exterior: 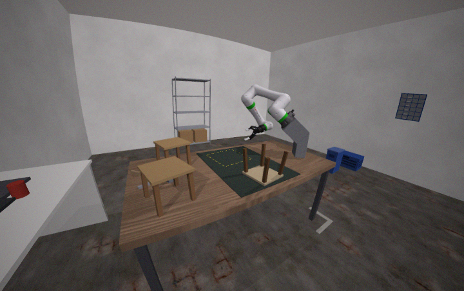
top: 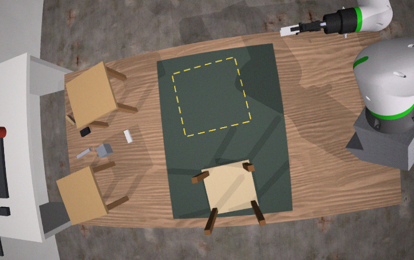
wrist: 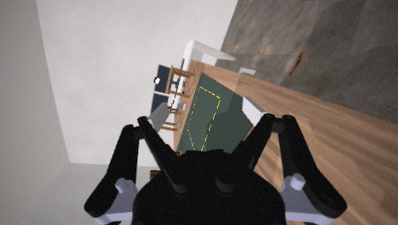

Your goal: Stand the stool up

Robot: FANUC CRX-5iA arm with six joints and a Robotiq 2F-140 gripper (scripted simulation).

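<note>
Wood-grain table carries a dark green mat with a yellow dashed rectangle marked on it; pale square-seated stool lies upside down, dark legs up, at the mat's edge outside the rectangle; gripper hovers well apart, jaws wide, holding nothing.

Walls: I am facing plain white walls, with a small blue gridded panel hanging on one.
Floor: a mottled grey floor with rust-coloured stains is spreading under everything.
Shelving: a grey metal shelf rack is standing against the far wall, holding two cardboard boxes low down.
Table: the wooden table is standing on dark legs.
Counter: a white counter is carrying a red cylinder.
Bin: a blue crate is sitting beside the table.
</note>
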